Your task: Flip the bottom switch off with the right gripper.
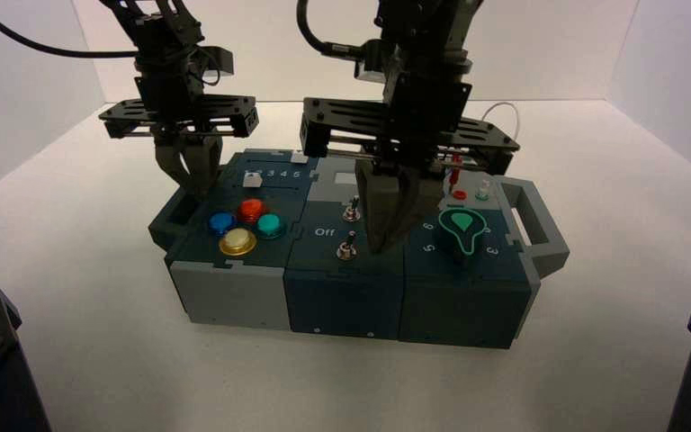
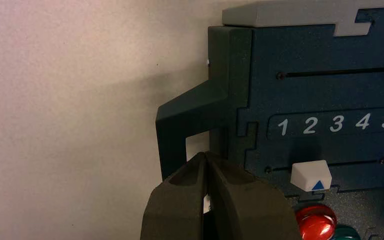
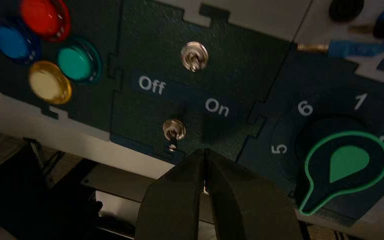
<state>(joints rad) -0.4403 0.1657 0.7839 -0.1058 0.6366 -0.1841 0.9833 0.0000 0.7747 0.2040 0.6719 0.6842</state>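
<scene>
The bottom switch (image 1: 347,249) is a small silver toggle near the front of the box's middle panel, below the white "Off" (image 1: 324,232). In the right wrist view the bottom switch (image 3: 174,130) sits below and between "Off" (image 3: 151,85) and "On" (image 3: 217,106); I cannot tell which way its lever is set. My right gripper (image 1: 381,243) is shut and empty. Its tips (image 3: 203,152) hang just beside the switch on the "On" side, apart from the lever. My left gripper (image 1: 184,183) is shut and empty over the box's left handle (image 2: 180,125).
A like toggle (image 3: 194,55) without its own lettering stands behind the bottom switch. Blue, red, green and yellow buttons (image 1: 238,241) lie to the left. A green knob (image 1: 464,225) lies to the right. A white slider (image 2: 310,175) sits under the 2.
</scene>
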